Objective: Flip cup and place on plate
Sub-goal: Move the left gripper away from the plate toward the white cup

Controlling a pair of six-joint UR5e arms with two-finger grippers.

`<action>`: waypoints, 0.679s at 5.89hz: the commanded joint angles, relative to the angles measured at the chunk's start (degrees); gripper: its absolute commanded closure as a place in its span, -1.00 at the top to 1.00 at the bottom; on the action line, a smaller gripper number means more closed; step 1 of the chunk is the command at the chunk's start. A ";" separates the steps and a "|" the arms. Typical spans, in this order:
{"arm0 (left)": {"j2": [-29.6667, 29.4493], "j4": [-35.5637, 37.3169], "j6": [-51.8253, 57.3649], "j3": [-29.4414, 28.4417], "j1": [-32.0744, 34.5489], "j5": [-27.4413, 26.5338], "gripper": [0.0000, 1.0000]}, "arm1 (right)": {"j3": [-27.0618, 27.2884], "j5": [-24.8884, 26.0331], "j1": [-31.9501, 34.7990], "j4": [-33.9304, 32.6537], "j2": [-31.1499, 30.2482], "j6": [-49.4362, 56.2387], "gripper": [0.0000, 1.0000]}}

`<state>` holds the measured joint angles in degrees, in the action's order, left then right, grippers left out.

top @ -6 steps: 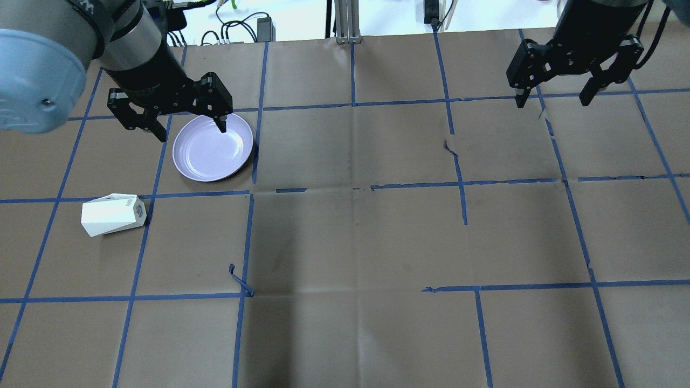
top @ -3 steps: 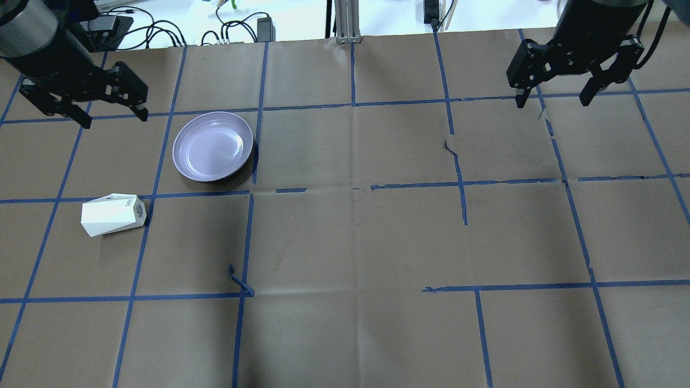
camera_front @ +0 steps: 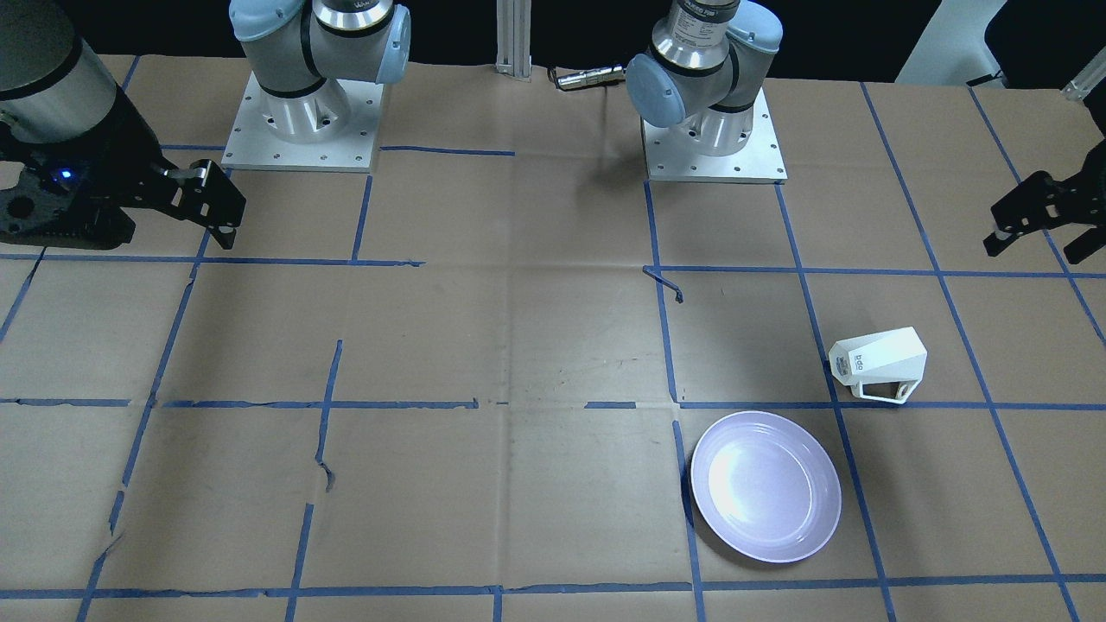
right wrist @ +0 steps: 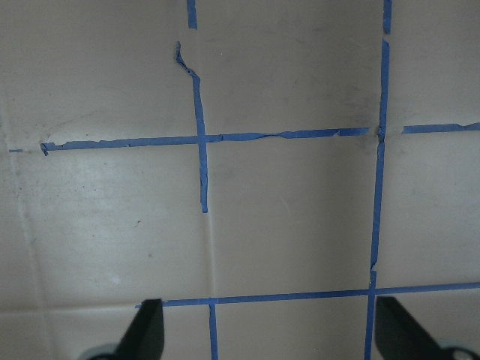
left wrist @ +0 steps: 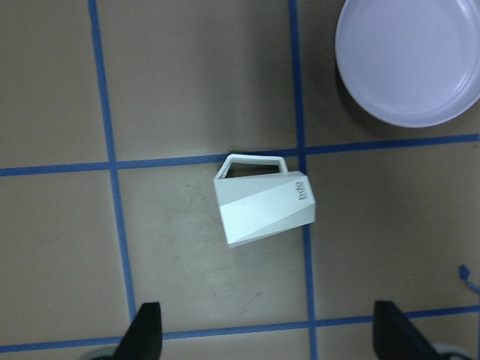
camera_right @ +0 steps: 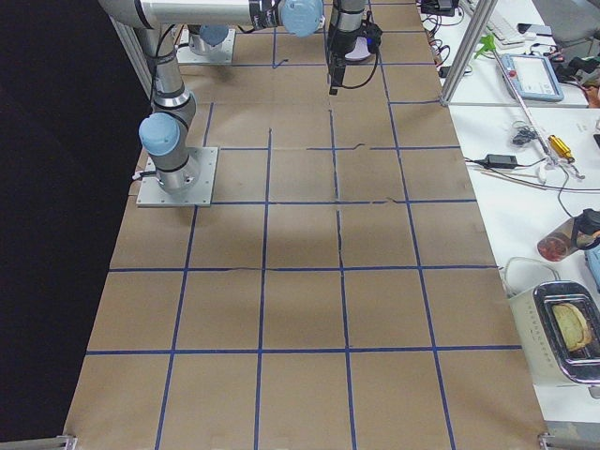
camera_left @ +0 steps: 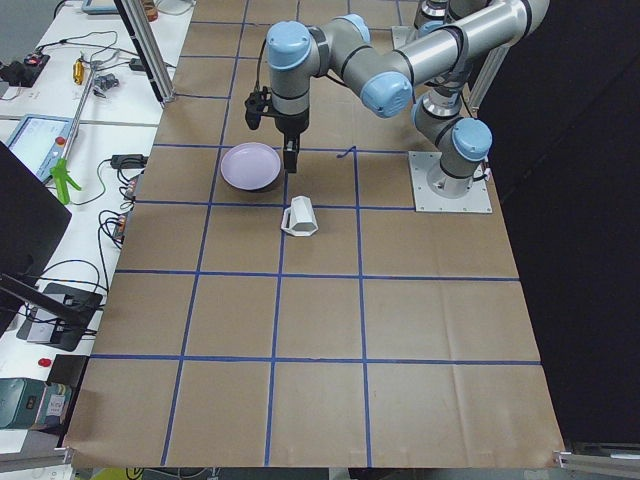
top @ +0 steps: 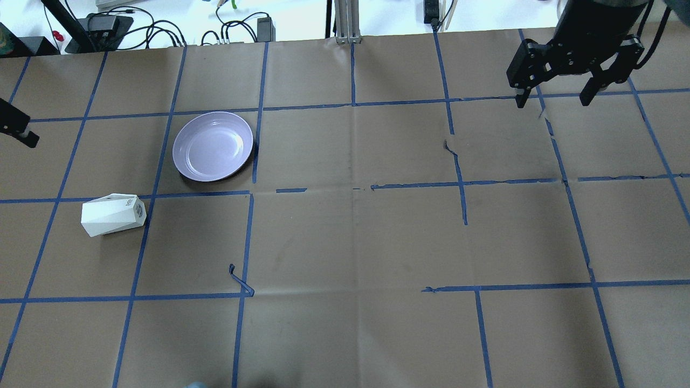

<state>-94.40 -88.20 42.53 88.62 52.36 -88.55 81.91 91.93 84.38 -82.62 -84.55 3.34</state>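
The white faceted cup (top: 113, 214) lies on its side on the brown paper, near the table's left end. It also shows in the front view (camera_front: 880, 363) and in the left wrist view (left wrist: 264, 210), handle flat on the paper. The pale lavender plate (top: 213, 146) sits empty just beyond it, apart from it (left wrist: 409, 60). My left gripper (camera_front: 1037, 246) is open and empty, high over the table's left edge; its wrist view looks down on the cup. Only one of its fingers (top: 20, 136) shows overhead. My right gripper (top: 552, 99) is open and empty at the far right.
A loose curl of blue tape (top: 240, 283) sticks up from the paper right of the cup. The paper is torn along some grid lines (top: 455, 156). Cables and boxes (top: 161, 27) lie beyond the far edge. The arm bases (camera_front: 298, 112) stand at the robot's side.
My left gripper has swung left from above the plate's far rim to the table's left edge, almost out of the overhead view. Cup, plate and right arm have not moved.
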 commanded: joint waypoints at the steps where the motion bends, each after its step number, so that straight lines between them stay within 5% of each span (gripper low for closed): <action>1: -1.48 -0.04 7.99 0.41 -5.25 0.22 0.98 | 0.00 0.00 0.00 0.00 0.00 0.00 1.00; 3: -7.07 -0.56 12.84 0.07 -7.60 6.86 0.98 | 0.00 0.00 0.00 0.00 0.00 0.00 1.00; 4: -12.33 -1.61 13.10 0.06 -12.85 17.43 0.98 | 0.00 0.00 0.00 0.00 0.00 0.00 1.00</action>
<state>-102.24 -88.94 55.03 88.84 43.51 -79.21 81.91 91.93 84.38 -82.62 -84.55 3.34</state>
